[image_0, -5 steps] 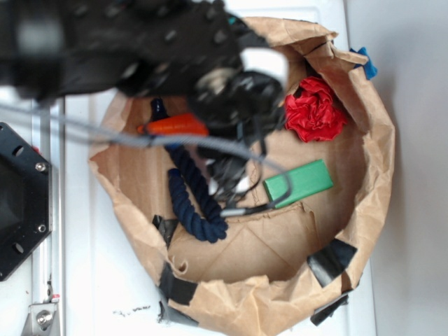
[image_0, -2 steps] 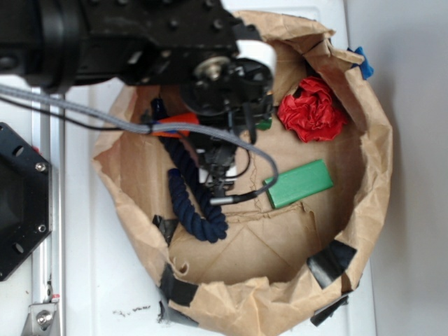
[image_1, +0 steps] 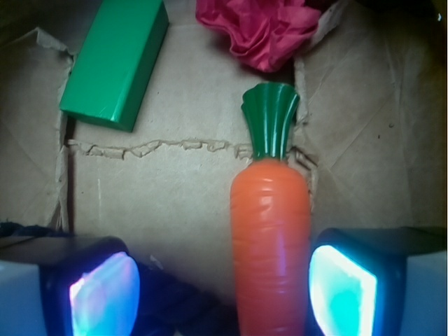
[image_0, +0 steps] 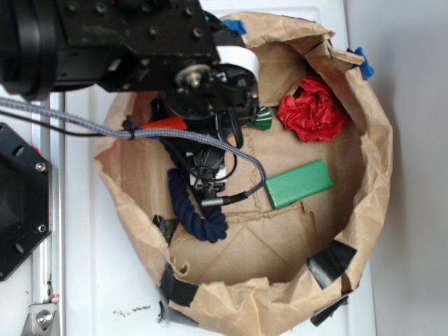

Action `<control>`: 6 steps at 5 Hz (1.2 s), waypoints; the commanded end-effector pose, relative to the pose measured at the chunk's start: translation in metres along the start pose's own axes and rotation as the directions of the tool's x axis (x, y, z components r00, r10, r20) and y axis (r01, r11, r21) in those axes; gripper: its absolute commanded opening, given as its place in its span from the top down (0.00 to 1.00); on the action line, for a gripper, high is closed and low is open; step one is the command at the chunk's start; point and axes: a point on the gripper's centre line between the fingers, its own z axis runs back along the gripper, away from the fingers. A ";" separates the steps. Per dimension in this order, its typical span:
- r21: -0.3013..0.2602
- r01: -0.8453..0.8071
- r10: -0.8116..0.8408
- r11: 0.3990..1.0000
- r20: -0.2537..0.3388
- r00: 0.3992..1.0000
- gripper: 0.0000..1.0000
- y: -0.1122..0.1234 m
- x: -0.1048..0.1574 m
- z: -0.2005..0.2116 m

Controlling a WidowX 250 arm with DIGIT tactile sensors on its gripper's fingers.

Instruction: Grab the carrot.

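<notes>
Between the parted claw [image_1: 224, 290] pads lies the carrot [image_1: 271, 248], seemingly untouched.

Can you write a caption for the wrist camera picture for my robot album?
Open gripper around the orange carrot, green block and red paper ball beyond.

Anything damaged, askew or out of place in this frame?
The brown paper bin is crumpled, its rim patched with black tape, and its cardboard floor shows a ragged tear. The carrot sits off-centre between the open gripper fingers, nearer one pad.
</notes>
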 end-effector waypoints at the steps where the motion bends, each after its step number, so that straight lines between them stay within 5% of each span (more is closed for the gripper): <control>1: 0.020 -0.073 0.073 0.997 0.016 0.997 0.00 0.012 0.009 -0.004; 4: 0.071 -0.052 0.055 0.996 -0.045 0.997 0.00 0.009 0.006 -0.039; 5: 0.082 -0.044 0.048 0.996 -0.052 0.997 1.00 0.007 0.009 -0.045; 6: 0.086 -0.033 0.037 0.996 -0.050 0.998 1.00 0.007 0.012 -0.044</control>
